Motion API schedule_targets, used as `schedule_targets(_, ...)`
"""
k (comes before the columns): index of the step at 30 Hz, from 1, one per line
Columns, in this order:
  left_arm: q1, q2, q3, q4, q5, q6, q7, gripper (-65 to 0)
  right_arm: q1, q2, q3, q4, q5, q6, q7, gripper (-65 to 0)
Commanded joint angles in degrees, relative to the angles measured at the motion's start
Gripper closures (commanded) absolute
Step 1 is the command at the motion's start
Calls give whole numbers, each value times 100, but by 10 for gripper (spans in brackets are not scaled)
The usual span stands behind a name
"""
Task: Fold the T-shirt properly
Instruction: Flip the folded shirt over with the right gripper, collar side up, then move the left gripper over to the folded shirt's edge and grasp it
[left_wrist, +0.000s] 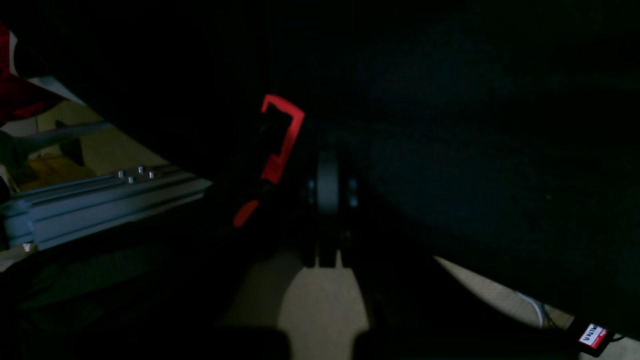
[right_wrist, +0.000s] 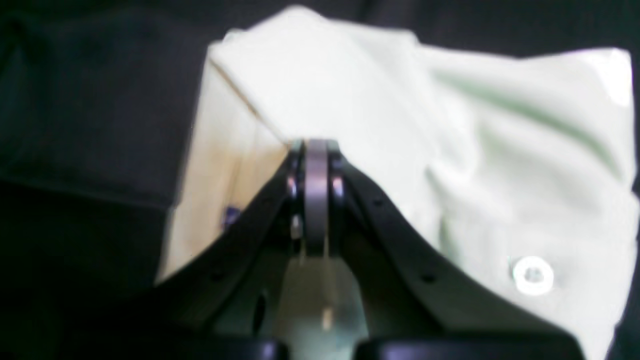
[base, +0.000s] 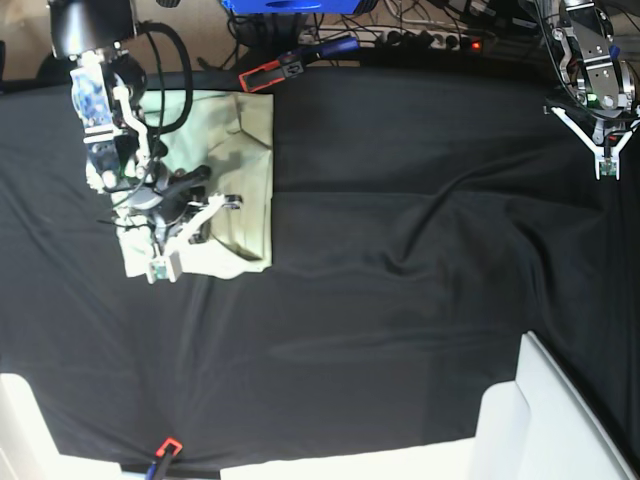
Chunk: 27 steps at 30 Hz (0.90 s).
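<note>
right end effector (right_wrist: 316, 200) pinched on pale mint button-up shirt (right_wrist: 380, 115), creased, part-folded

Robotics laboratory bench.
Black cloth (base: 400, 250) clamped (base: 270, 72) over table; cables and power strip (base: 440, 38) behind; aluminium framing (left_wrist: 100, 200).

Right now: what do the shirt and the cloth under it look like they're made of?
Shirt: pale mint, soft matte knit, likely cotton; it creases and drapes in soft folds. Black cloth: thin matte woven fabric, fibre unclear; long shallow wrinkles, no shine.
</note>
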<state>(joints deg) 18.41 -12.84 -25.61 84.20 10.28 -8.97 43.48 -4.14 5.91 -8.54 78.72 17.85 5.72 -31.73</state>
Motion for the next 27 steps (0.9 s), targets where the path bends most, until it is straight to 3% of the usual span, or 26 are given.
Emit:
schedule_targets(1, 0, -101, -37, 85, 49, 66, -54, 0, 102, -77, 119, -43, 48, 215, 100, 0)
schedule_targets(5, -8, -101, -37, 85, 66, 66, -54, 0, 155, -147, 251, -351, 40, 567, -120, 0)
schedule_targets(13, -88, 40, 200, 147, -75, 66, -142, 0, 32, -95, 392, 1381, 40, 523, -911, 0)
schedule_targets(18, -114, 119, 745, 393, -760, 58, -335, 0, -179, -147, 1350, 2585, 40, 523, -1430, -1)
schedule_targets(22, -132, 181, 1097, 630, -1859, 58, -239, -3, -364, -147, 2177, 2814, 40, 523, -1438, -3)
schedule_targets(27, -290, 5, 1739, 999, -3995, 58, 60, -257, -443, -138, 2897, 2322, 31, 523, -1456, -3)
